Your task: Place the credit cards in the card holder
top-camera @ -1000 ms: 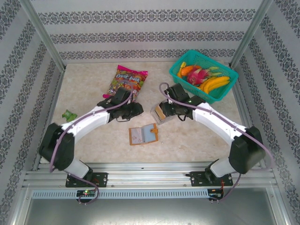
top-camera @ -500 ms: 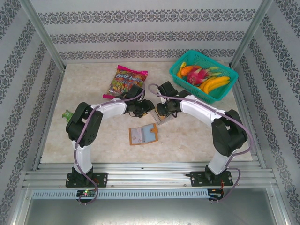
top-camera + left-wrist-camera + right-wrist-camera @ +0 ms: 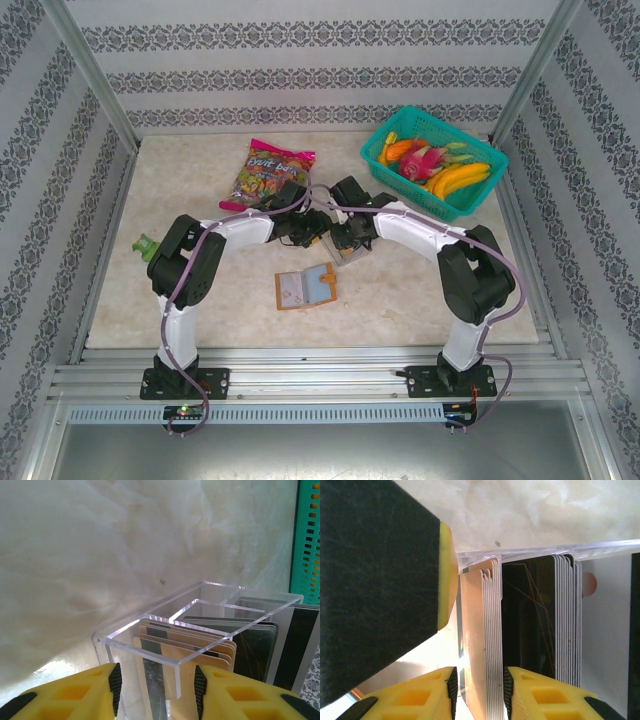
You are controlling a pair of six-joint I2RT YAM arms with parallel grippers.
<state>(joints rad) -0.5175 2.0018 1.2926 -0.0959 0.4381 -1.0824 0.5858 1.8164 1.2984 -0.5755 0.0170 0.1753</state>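
The orange-brown card holder (image 3: pixel 306 287) lies open and flat on the table, beige inside up, apart from both arms. Just behind it stands a clear slotted tray (image 3: pixel 352 252) where both grippers meet. It holds the credit cards upright: tan cards (image 3: pixel 210 655), black cards (image 3: pixel 255 650) and grey-silver cards (image 3: pixel 567 620). My left gripper (image 3: pixel 157 685) is open, its fingers on either side of the tray's near corner (image 3: pixel 150 617). My right gripper (image 3: pixel 479 690) is open, with the tan stack (image 3: pixel 475 630) between its pads and thin gaps showing. From above, the left gripper (image 3: pixel 312 228) and right gripper (image 3: pixel 343 235) almost touch.
A teal basket (image 3: pixel 378 158) of fruit stands at the back right, close behind the tray; its wall (image 3: pixel 305 540) rises just beyond the tray. A colourful snack bag (image 3: pixel 270 170) lies at the back centre. A small green object (image 3: pixel 150 245) sits at the left.
The left gripper has swung right from near the snack bag to the tray. The right gripper has edged left over the tan cards. Both grippers are now lower.
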